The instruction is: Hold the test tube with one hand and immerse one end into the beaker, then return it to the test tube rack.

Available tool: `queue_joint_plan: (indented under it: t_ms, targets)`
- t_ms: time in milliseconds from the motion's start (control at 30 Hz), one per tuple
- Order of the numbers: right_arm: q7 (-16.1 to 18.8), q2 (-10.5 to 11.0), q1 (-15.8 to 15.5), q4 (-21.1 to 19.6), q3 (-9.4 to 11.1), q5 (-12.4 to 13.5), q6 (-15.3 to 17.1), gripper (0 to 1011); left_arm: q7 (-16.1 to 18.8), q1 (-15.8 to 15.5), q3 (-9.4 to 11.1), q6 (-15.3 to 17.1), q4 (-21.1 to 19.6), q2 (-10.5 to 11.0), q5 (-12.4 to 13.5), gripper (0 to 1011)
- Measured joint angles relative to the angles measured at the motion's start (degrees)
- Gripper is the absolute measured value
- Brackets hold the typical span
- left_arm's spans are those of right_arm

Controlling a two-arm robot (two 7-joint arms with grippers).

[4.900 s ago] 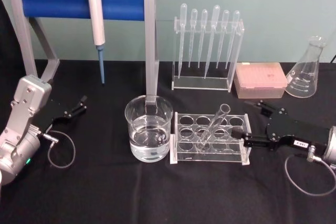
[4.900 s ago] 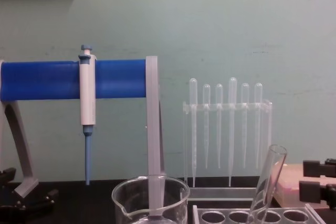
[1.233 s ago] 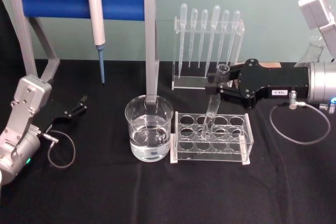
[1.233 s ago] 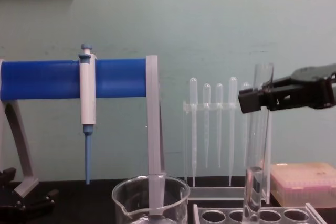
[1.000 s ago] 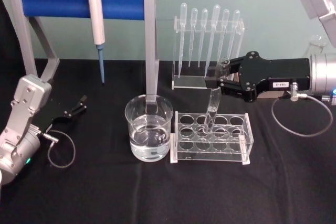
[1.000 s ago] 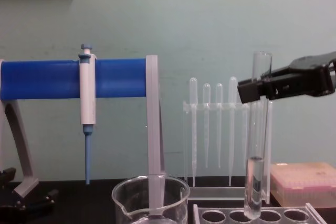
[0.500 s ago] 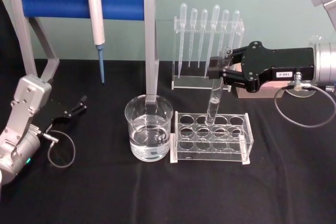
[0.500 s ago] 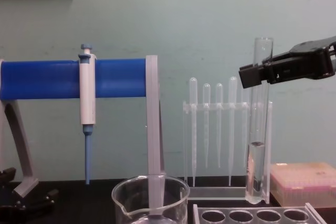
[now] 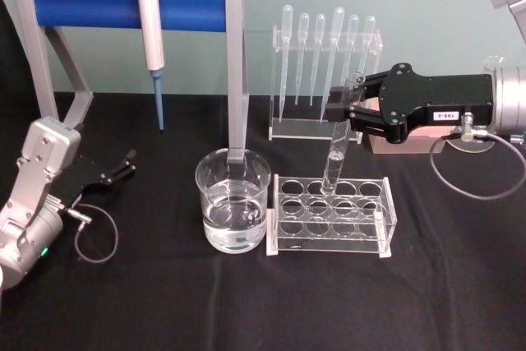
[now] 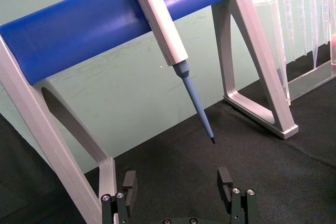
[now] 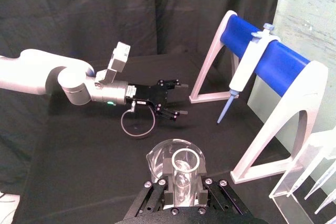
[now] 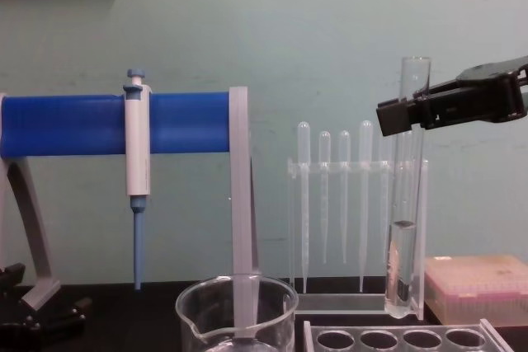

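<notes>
Counting gives 1 test tube (image 9: 335, 152), 1 beaker (image 9: 233, 203), 1 rack (image 9: 386, 223) with seemingly 12 holes, 6 pipettes (image 9: 325, 55) and 1 pipettor (image 9: 149, 22). The right gripper (image 9: 345, 111) reaches in level from the side, its jaws clenched on the test tube just under its rim. The tube hangs near upright below them, its liquid-filled bottom just above the rack, with the beaker lower and to their left. The left gripper (image 10: 176, 182) sits low over the black table (image 9: 246, 302), jaws parted. The chest view cuts off the rack and beaker.
</notes>
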Motion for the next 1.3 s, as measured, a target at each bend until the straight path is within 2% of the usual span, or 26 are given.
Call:
queue_joint_plan:
  t_ms: [1300]
  targets:
    - [0.0,-0.1,-0.1,0.0,0.1,-0.2,0.1,241,0.0,0.0,0.0,0.0,0.0,0.0,0.0,1000]
